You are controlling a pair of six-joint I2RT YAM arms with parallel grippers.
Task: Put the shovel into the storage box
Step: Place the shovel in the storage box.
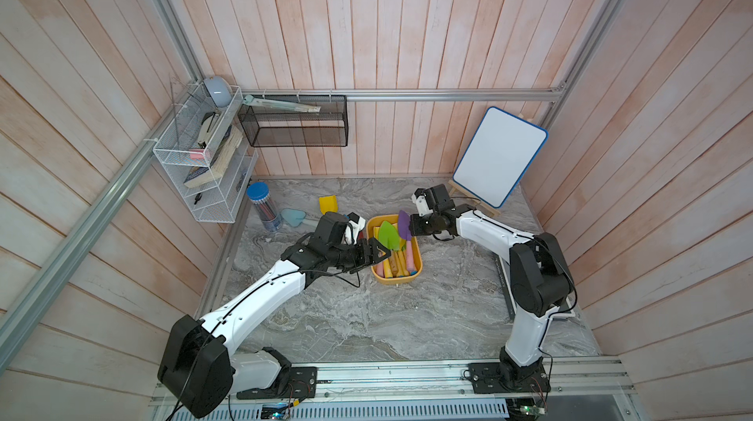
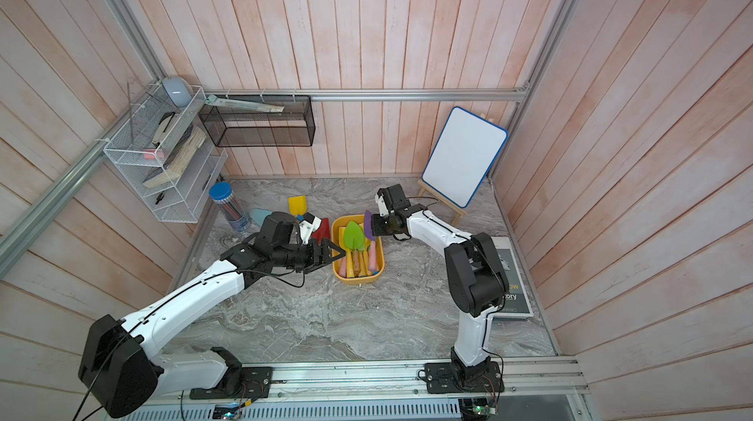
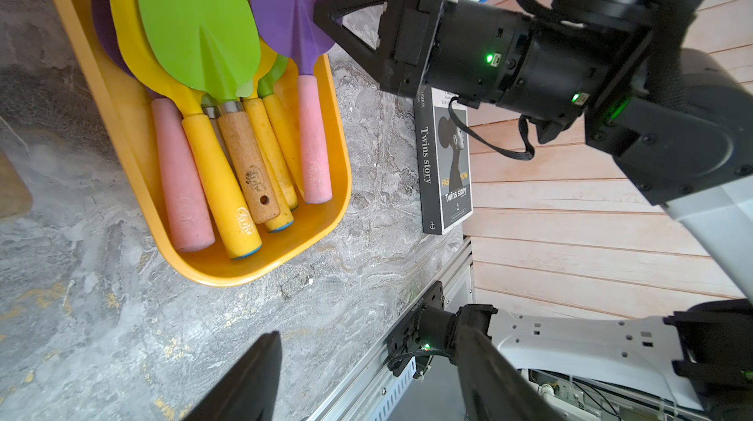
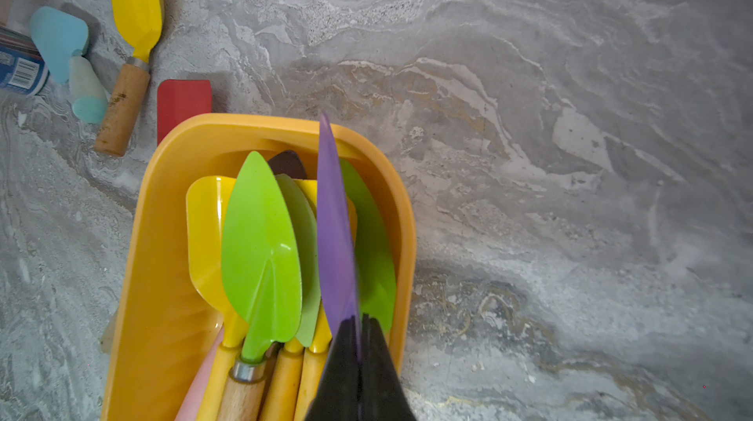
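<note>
Placement of the purple shovel (image 4: 335,235) looks to be the step in hand. The right gripper (image 4: 360,319) is clenched on the thin blade, holding it up on edge. In the left wrist view the shovel's pink handle is already down inside the storage box (image 1: 397,281), along the wall nearest the right arm, while the blade tip pokes out past the far rim. The box sits near the middle of the counter (image 1: 366,317), a little toward its back edge, and it is crowded. A green shovel (image 4: 260,252) lies on top of yellow ones, with several handles side by side.

The left gripper (image 1: 379,254) hangs at the box's opposite long rim with its jaws spread and nothing between them.

As I see it, the next move is a release. The right jaws should part so the blade can tip flat onto the pile, and then the arm should draw clear without dragging the blade along. Whether the handle is resting on the box floor I cannot tell.

Toward the counter's back left corner three more lie loose. They are a yellow shovel (image 4: 136,3), a light-blue shovel (image 4: 59,42) and, just beside the box's far corner, a red shovel (image 4: 183,107). Those look like work for the open left gripper.
</note>
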